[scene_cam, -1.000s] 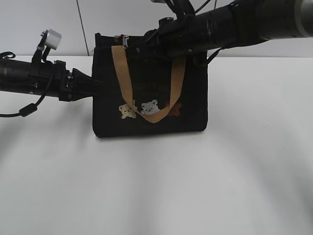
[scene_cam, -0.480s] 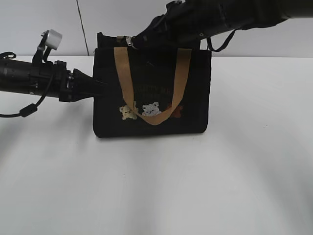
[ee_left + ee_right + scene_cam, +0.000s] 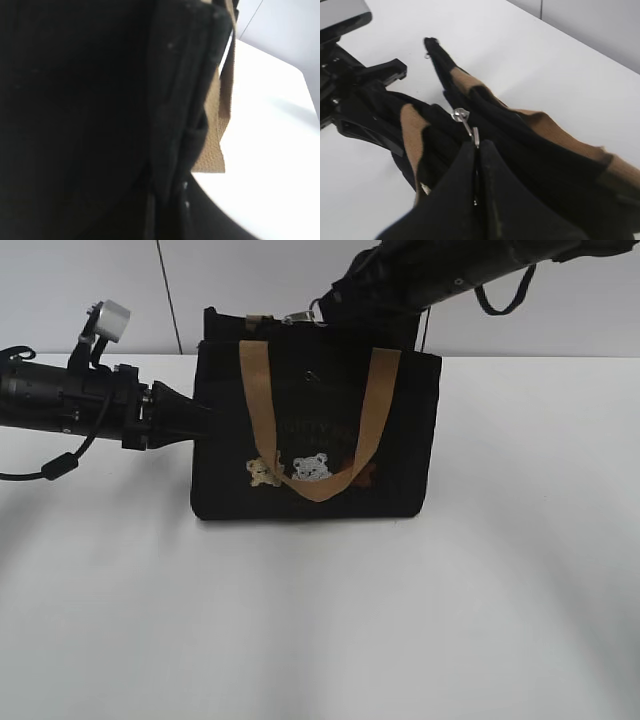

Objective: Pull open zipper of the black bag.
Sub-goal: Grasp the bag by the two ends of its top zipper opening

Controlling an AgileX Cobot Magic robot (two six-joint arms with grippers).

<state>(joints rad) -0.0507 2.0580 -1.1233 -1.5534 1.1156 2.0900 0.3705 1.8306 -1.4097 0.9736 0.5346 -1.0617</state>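
Observation:
The black bag (image 3: 312, 380) stands upright on the white table, its tan handles (image 3: 256, 400) hanging down the front over the bear patches. My left gripper (image 3: 200, 418) comes in from the left and is shut on the fabric of the bag's left side edge (image 3: 170, 125). My right gripper (image 3: 322, 312) reaches in from the upper right above the bag's top edge. It is shut on the silver zipper pull (image 3: 472, 131), whose ring (image 3: 459, 114) sticks out beyond the fingertips. The zip line itself lies dark between the bag's top folds (image 3: 445, 65).
The white table (image 3: 320, 620) stretches in front of and beside the bag, with a pale wall behind. The left arm (image 3: 70, 400) lies low along the table at the left. The right arm (image 3: 460, 270) crosses high at the upper right.
My right gripper has moved rightward along the bag's top with the zipper pull in it. The top right of the bag has shifted right and slightly up. The left arm has stayed put.

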